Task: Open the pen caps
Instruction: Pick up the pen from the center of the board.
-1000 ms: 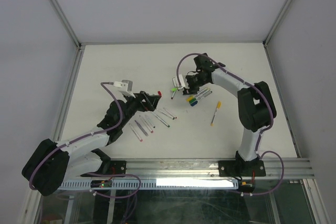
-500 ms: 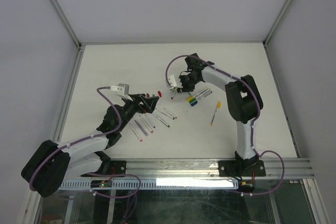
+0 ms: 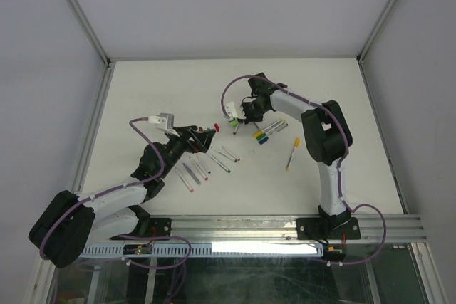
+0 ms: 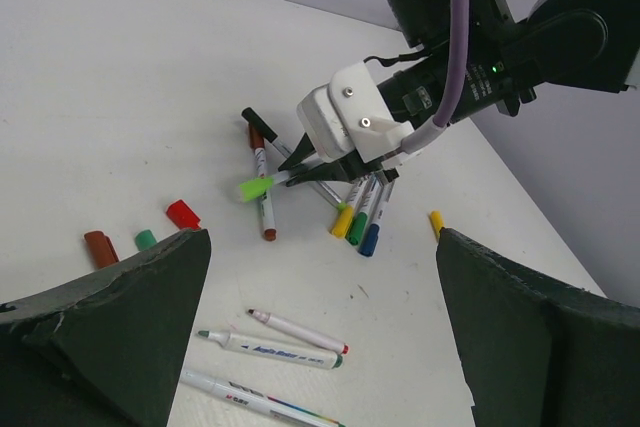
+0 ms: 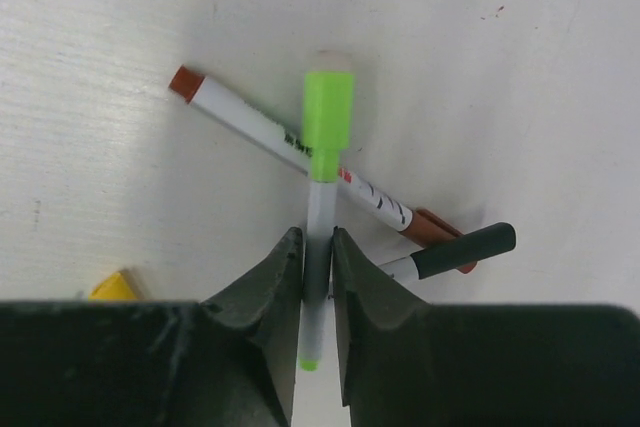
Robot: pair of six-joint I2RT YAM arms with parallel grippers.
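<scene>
White table point(image 3: 157, 90) | my right gripper point(image 5: 318, 247) pinches the lime-capped pen point(image 5: 320, 197) by its barrel, cap point(image 5: 328, 112) on, above a brown-ended pen point(image 5: 250, 125) | left gripper point(image 4: 322, 287) spread wide nearby | risk, I judge: thin barrel slips through my grip when cap gets pulled.

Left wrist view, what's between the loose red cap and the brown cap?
A small green cap sits between the red cap and the brown cap, seen in the left wrist view.
</scene>
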